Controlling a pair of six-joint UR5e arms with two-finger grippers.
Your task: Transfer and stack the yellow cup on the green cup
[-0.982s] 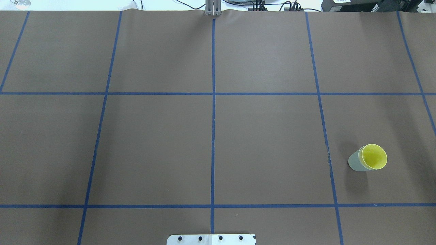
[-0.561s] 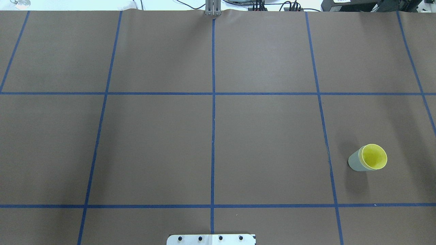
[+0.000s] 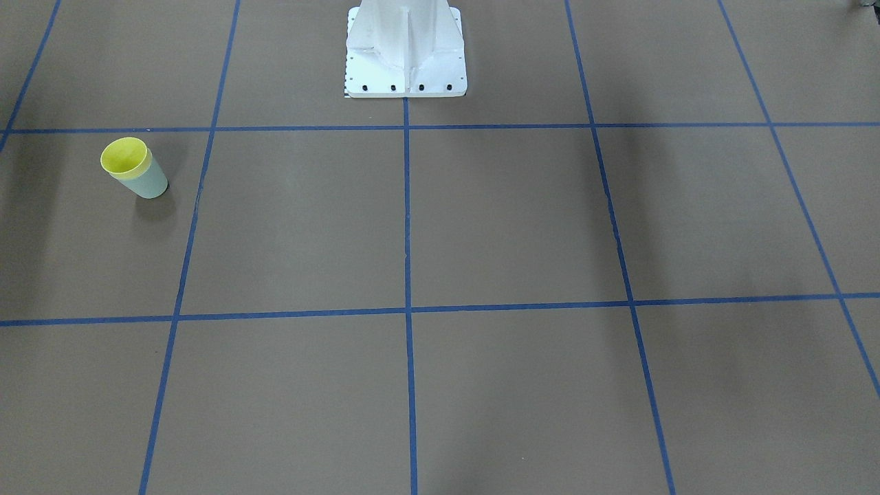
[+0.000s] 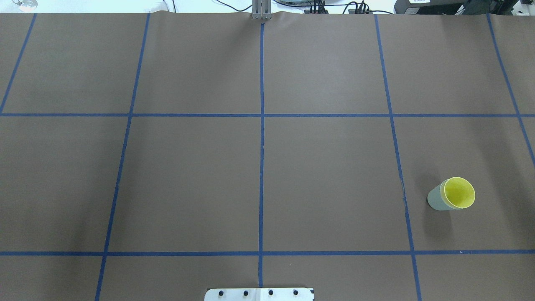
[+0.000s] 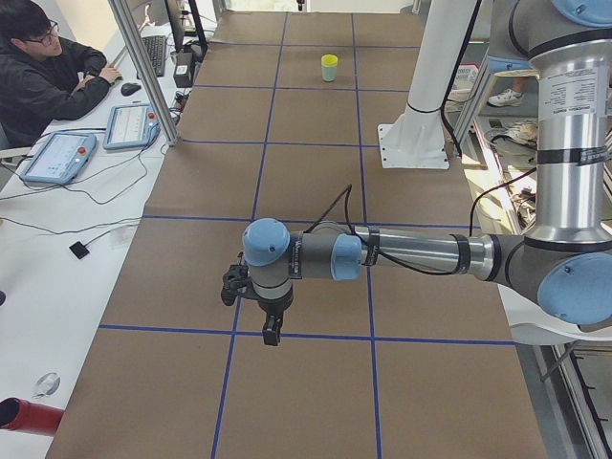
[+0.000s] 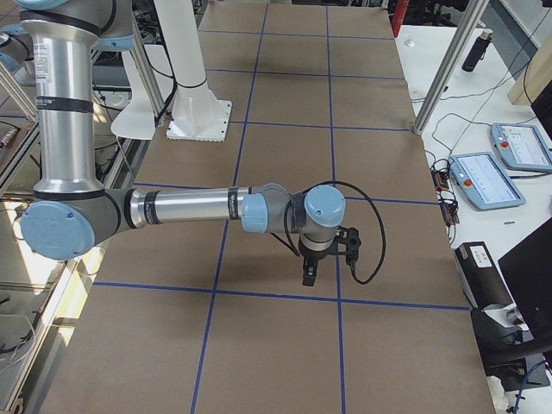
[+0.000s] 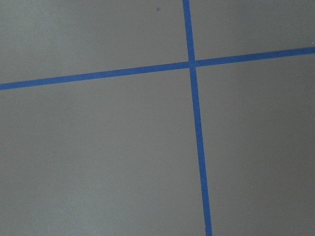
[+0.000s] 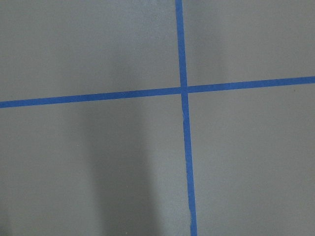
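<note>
The yellow cup (image 4: 459, 193) sits nested inside the green cup (image 4: 434, 200), upright on the brown table at the right of the overhead view. Only its rim and inside show above the green wall. The pair also shows in the front-facing view, yellow cup (image 3: 124, 157) in green cup (image 3: 150, 184), and far off in the exterior left view (image 5: 329, 67). My left gripper (image 5: 273, 335) and right gripper (image 6: 309, 278) show only in the side views, hanging above the table far from the cups. I cannot tell whether they are open or shut. Both wrist views show only bare table.
Blue tape lines (image 4: 261, 125) divide the brown table into squares. The robot's white pedestal (image 3: 405, 48) stands at the table's near edge. An operator (image 5: 38, 76) sits at a side desk with tablets (image 5: 57, 158) and cables.
</note>
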